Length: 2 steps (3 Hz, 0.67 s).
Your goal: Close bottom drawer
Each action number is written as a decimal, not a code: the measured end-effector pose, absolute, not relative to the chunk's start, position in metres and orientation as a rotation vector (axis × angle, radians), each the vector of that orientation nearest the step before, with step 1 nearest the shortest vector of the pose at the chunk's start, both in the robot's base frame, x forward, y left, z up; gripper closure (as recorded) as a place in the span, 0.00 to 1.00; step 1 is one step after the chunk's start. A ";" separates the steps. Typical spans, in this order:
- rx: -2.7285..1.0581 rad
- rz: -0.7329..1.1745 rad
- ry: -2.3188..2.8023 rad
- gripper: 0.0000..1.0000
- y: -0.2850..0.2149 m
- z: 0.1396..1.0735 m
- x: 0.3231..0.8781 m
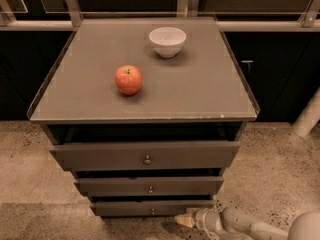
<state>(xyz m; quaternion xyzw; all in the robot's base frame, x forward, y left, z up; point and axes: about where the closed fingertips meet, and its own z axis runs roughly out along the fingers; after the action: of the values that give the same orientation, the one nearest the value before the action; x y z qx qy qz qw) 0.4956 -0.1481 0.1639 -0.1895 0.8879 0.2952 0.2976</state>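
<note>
The bottom drawer (150,208) is the lowest and narrowest dark grey-brown front of three, with a tiny round knob (152,212). It sits nearly flush under the middle drawer (149,186), with a thin dark gap above it. My gripper (184,220) comes in low from the lower right, on a pale arm (235,223). Its tan tip lies just below the right part of the bottom drawer's front, close to its lower right corner.
The top drawer (145,155) stands out a little, with a dark gap above it. A red apple (128,79) and a white bowl (167,41) sit on the grey cabinet top (210,89). Speckled floor surrounds the cabinet. A pale post (309,115) stands at right.
</note>
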 end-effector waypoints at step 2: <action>-0.277 0.632 2.599 0.00 -0.223 0.178 0.470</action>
<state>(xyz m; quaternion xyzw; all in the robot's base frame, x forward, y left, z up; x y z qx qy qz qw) 0.4700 -0.2232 0.1785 -0.1003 0.9419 0.2292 0.2243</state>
